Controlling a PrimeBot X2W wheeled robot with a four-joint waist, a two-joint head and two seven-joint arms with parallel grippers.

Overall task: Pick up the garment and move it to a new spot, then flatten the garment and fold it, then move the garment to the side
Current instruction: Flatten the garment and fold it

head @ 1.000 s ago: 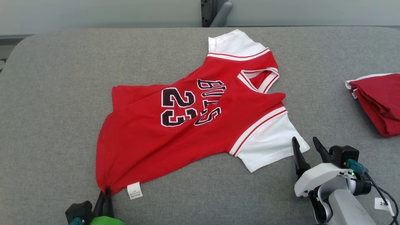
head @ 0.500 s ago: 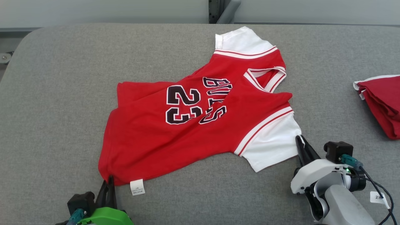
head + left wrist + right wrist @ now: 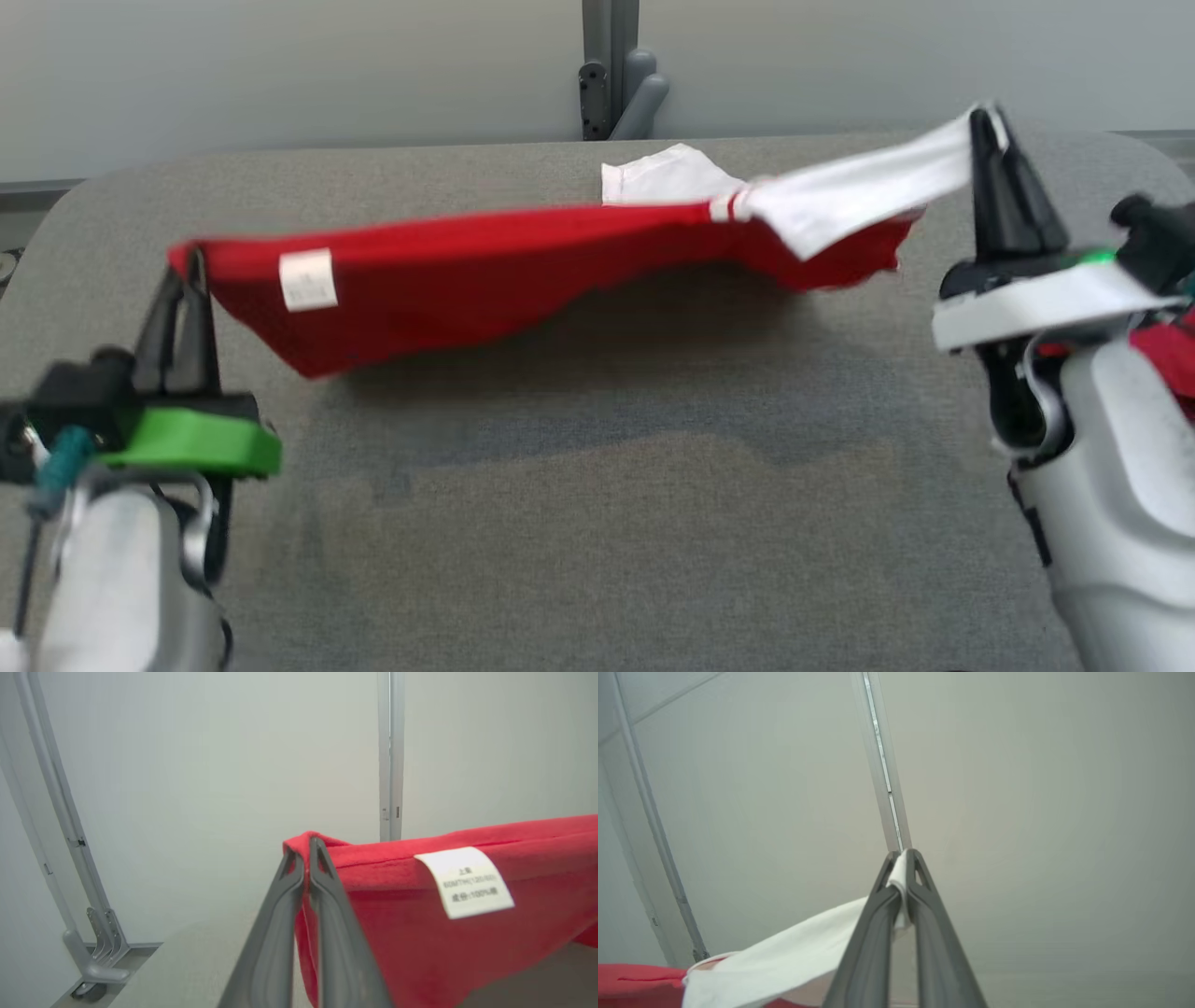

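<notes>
**Above the grey surface: garment strung between two clenched end effectors**

Across the surface [image 3: 597, 523], grey cloth runs open from the near edge to the far one, and both far corners are rounded. Its far edge meets a pale wall, where a grey post [image 3: 609, 56] with a bracket stands just behind the middle. A dark shadow lies on the cloth under the hanging load.

At the right side, a bunch of red cloth [image 3: 1167, 359] shows just behind the right arm's white housing, partly hidden by it.

The garment [image 3: 485, 271], red with white sleeves, hangs in the air as a sagging band. The left end effector [image 3: 193, 266] is clamped on its red corner at the left, close to a white label [image 3: 306, 279]. The right end effector [image 3: 987, 117] is pinched on the tip of a white sleeve [image 3: 794, 956], higher up and farther back. The other white sleeve [image 3: 658, 175] droops toward the far edge near the post. Whether it touches the surface cannot be told.
</notes>
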